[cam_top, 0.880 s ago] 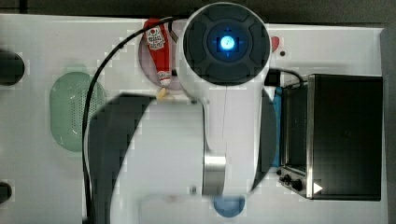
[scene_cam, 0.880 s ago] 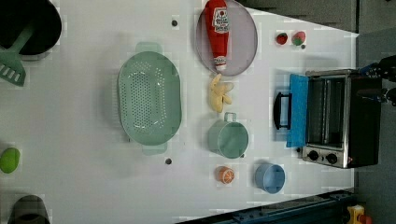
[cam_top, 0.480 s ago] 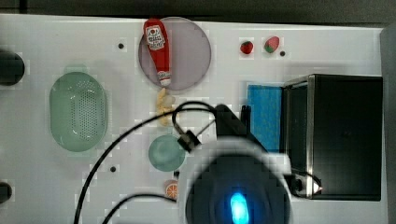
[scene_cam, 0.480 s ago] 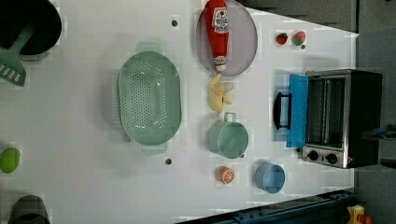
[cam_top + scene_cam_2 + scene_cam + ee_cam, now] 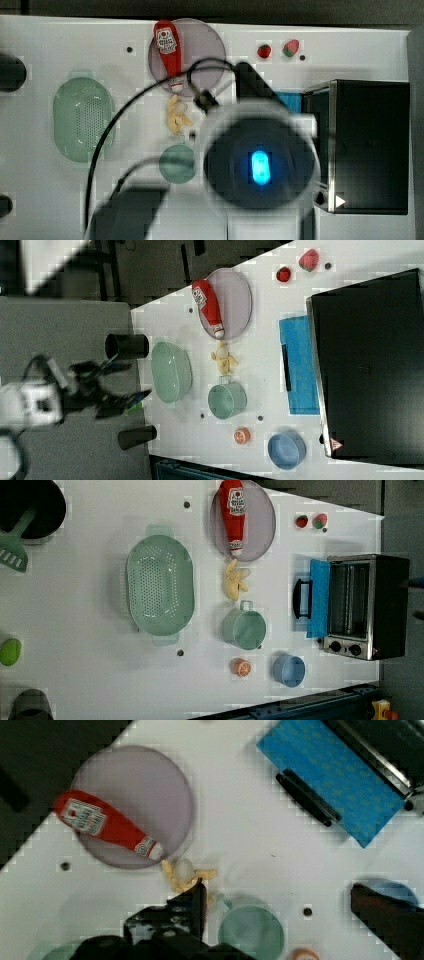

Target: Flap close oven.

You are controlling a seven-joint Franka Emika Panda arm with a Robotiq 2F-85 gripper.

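Nothing is done yet: the boxy black toaster oven has its blue hinged door flapped down, untouched, while the spread gripper hovers above the white counter.

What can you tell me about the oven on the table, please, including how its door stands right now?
The oven is a boxy black toaster oven with a silver front frame and two black knobs below the cavity, as the left view shows it. Its blue door is swung fully down and lies flat on the white table, with the black bar handle at its far edge. The cavity is open, showing a wire rack. It stands at the left view's right; nothing but the table touches it.
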